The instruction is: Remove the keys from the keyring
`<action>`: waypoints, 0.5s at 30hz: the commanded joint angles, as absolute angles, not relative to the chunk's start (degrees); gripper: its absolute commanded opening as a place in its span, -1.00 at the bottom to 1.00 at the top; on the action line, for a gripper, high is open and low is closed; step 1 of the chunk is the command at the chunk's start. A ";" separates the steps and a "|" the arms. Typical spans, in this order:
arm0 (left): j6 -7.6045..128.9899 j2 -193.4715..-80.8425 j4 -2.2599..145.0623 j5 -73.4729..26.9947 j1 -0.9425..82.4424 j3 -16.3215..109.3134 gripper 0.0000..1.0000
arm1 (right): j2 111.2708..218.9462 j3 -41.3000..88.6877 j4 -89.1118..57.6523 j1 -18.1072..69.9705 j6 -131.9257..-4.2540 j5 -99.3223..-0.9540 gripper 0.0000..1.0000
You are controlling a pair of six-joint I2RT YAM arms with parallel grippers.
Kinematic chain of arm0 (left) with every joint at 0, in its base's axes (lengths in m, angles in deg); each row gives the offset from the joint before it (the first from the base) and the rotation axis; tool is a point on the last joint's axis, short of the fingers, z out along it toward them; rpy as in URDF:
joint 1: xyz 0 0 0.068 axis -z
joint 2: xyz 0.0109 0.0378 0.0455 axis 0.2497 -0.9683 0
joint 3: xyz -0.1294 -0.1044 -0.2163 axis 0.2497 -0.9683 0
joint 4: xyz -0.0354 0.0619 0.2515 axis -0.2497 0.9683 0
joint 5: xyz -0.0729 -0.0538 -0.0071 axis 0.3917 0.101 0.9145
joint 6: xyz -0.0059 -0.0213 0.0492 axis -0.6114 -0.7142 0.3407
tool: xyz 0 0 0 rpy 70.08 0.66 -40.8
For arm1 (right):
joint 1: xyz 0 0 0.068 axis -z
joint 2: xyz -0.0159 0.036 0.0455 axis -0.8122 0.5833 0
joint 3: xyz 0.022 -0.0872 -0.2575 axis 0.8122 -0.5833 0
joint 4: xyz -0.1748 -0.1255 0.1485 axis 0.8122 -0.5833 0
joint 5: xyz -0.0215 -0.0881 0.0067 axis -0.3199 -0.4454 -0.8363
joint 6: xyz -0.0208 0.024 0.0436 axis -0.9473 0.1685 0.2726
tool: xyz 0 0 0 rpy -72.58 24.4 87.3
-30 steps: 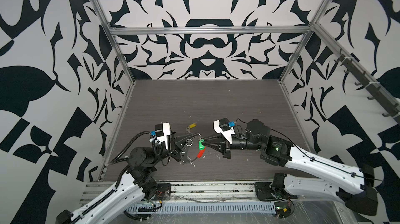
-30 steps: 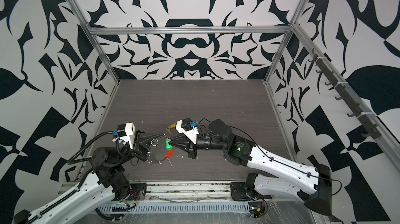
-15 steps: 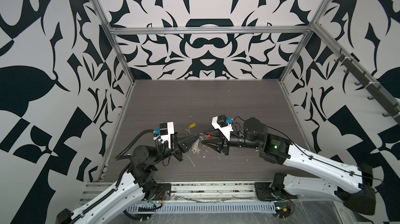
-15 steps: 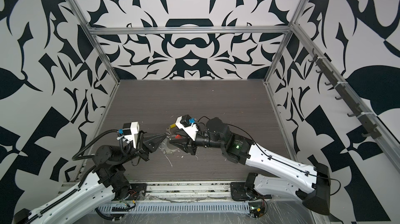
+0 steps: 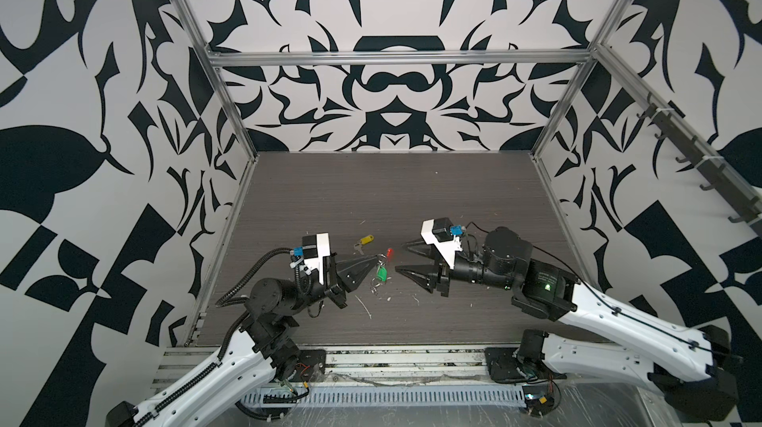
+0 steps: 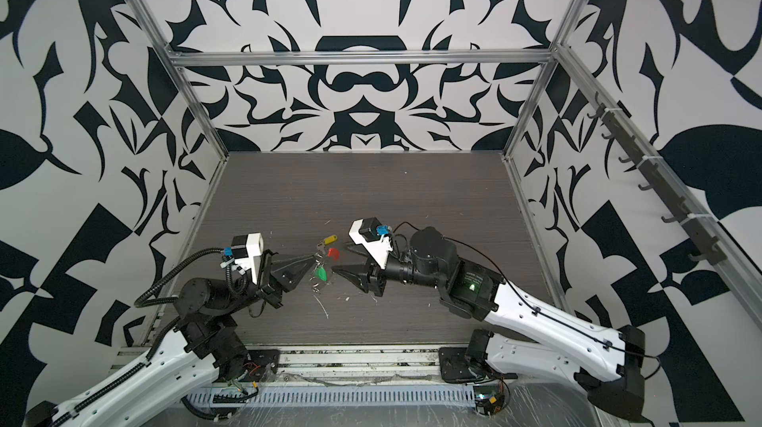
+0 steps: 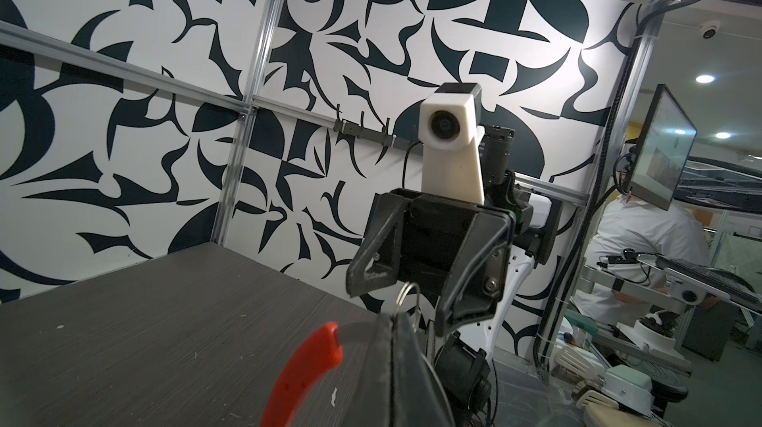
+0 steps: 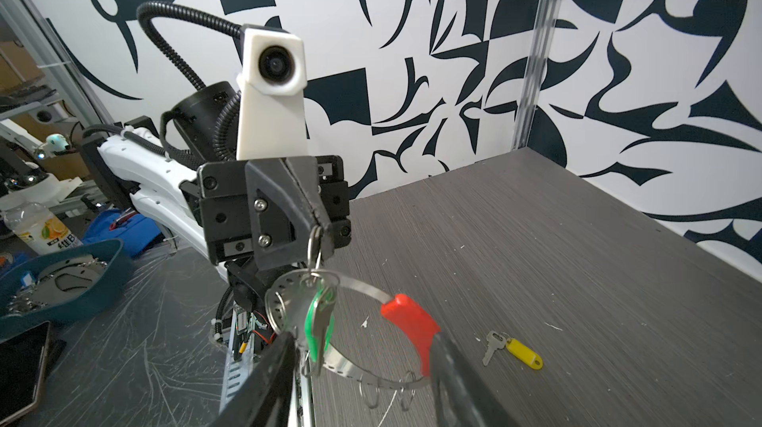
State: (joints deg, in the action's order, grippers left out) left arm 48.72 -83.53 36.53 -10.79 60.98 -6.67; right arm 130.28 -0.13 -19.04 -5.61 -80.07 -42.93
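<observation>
High above the dark wood-grain table (image 5: 371,190), toward its front edge, my two grippers face each other tip to tip with the keyring between them. My left gripper (image 5: 373,257) is clenched on a small silver split ring (image 8: 315,239), and the keyring (image 8: 363,287) hangs from that ring. My right gripper (image 5: 402,256) is released, jaws apart and grasping nothing. In the right wrist view the lower part of the loop shows between its two fingers (image 8: 268,379), and I cannot tell whether the loop touches either one. The keyring is a wide loop of thin, flat silver band pierced with a row of small holes. A curved red sleeve (image 8: 412,317) covers one stretch of it, and in both top views that sleeve sits just beside my right fingertips. The green key tag (image 8: 309,322) hangs on the loop below my left fingertips, with a silver key (image 8: 321,322) in front of it. The yellow key tag (image 8: 523,352) lies flat on the table, off the loop and a little farther back, with a small silver key (image 8: 490,344) joined to it. Two tiny split rings (image 8: 371,394) dangle from the bottom of the band.
</observation>
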 commanded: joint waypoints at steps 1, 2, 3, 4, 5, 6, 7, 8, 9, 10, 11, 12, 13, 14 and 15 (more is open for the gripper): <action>48.56 -82.87 35.38 -11.34 61.17 -4.85 -1.00 | 131.45 2.90 -19.74 -5.84 -79.84 -39.84 0.02; 48.55 -82.87 35.28 -11.34 61.19 -4.84 -1.00 | 132.05 2.95 -19.83 -6.05 -79.71 -39.70 0.01; 48.48 -82.88 35.24 -11.35 61.16 -4.85 -1.00 | 132.42 2.90 -19.87 -6.19 -79.66 -39.84 0.01; 48.43 -82.81 35.19 -11.34 61.17 -4.85 -1.00 | 132.73 2.71 -19.51 -6.26 -79.71 -40.02 -0.01; 48.36 -82.83 35.09 -11.34 61.21 -4.85 -1.00 | 132.96 2.52 -19.15 -6.28 -79.67 -40.21 -0.03; 48.30 -82.87 35.10 -11.32 61.14 -4.81 -1.00 | 133.07 2.43 -18.87 -6.33 -79.72 -40.37 -0.03; 48.21 -82.88 35.09 -11.28 61.17 -4.85 -1.00 | 133.33 2.34 -18.36 -6.33 -79.64 -40.33 -0.03; 48.12 -82.79 34.99 -11.33 61.18 -4.85 -1.00 | 133.66 2.46 -18.06 -6.33 -79.62 -40.12 -0.03; 48.12 -82.71 35.09 -11.38 61.20 -4.90 -1.00 | 134.02 2.66 -17.98 -6.41 -79.64 -39.99 -0.03; 48.12 -82.65 35.06 -11.34 61.21 -4.93 -1.00 | 134.45 2.92 -17.98 -6.42 -79.64 -39.81 -0.03; 48.04 -82.61 35.00 -11.36 61.21 -4.94 -1.00 | 134.84 3.10 -17.92 -6.50 -79.64 -39.80 -0.02; 47.99 -82.57 35.02 -11.30 61.20 -5.01 -1.00 | 135.20 3.21 -17.98 -6.51 -79.71 -39.80 -0.02; 48.03 -82.44 34.97 -11.45 61.14 -5.04 -1.00 | 135.52 3.31 -17.89 -6.59 -79.72 -39.80 -0.01; 48.03 -82.44 34.89 -11.48 61.21 -5.11 -1.00 | 135.88 3.52 -17.73 -6.59 -79.79 -39.71 -0.01; 48.03 -82.45 34.88 -11.54 61.14 -5.10 -1.00 | 136.26 3.65 -17.86 -6.55 -79.77 -39.79 -0.01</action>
State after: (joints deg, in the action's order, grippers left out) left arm 48.57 -83.33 36.57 -10.92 60.98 -6.67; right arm 135.94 0.70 -20.13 -6.22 -79.90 -40.62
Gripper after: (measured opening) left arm 0.046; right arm 0.494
